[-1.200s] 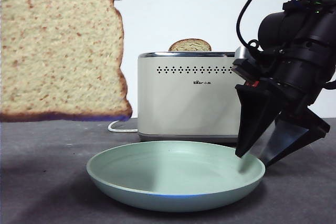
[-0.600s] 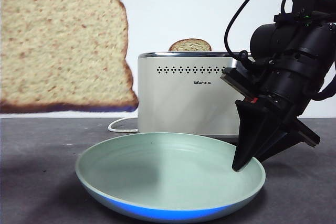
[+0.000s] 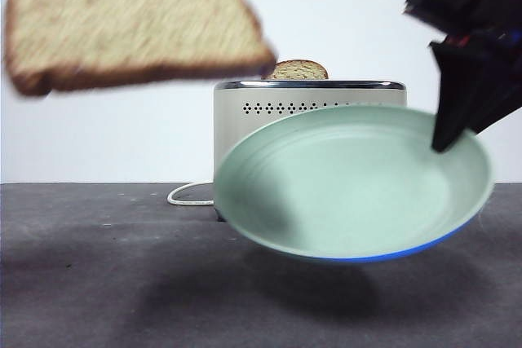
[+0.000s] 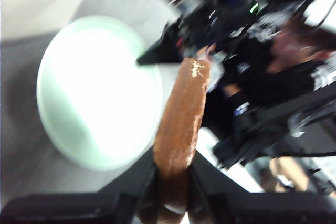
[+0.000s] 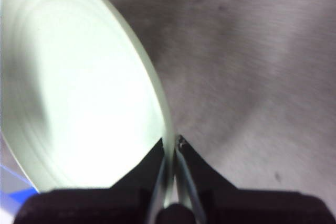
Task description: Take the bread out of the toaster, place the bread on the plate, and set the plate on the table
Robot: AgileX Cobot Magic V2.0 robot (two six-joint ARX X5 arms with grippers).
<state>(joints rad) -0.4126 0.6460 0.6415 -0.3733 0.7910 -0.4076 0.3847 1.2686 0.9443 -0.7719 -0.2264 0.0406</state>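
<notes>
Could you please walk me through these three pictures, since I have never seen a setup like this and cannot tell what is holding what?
This is a two-armed robot at a table. The front picture comes from a low camera looking across the table; the other two come from cameras on each wrist. The left claw is shut on the bread, holding it in the air. The right claw is shut on the rim of the plate, lifted and tilted above the table. Behind stands the toaster, with a second slice in its slot and a white cord beside it.
</notes>
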